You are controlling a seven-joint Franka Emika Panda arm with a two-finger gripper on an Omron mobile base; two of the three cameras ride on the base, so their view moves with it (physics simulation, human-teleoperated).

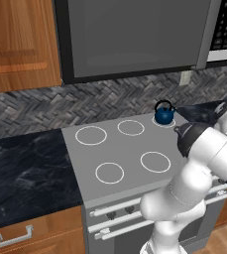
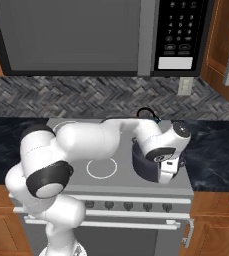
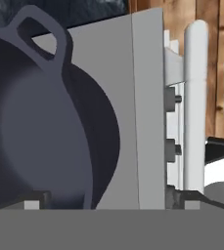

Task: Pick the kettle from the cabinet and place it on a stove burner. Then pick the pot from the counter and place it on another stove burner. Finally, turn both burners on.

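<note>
The dark-grey pot (image 2: 144,165) sits on the front right of the grey cooktop, under my hand. In the hand view the pot (image 3: 35,127) spreads over the left side, one loop handle up. My gripper (image 3: 111,200) is open, its tips wide apart either side of the pot's near wall; I cannot tell if they touch it. In the right base view the gripper (image 2: 166,175) points down at the pot's right rim. The blue kettle (image 1: 164,113) stands on the back right stove burner (image 1: 165,123). The cabinet (image 2: 220,45) hangs at upper right.
Free burner rings (image 1: 90,135) (image 1: 109,172) mark the left of the cooktop. Knobs (image 2: 108,204) and the oven handle (image 3: 194,107) line the stove front. The black marble counter (image 1: 26,168) flanks the stove. A microwave (image 1: 135,34) hangs low above it.
</note>
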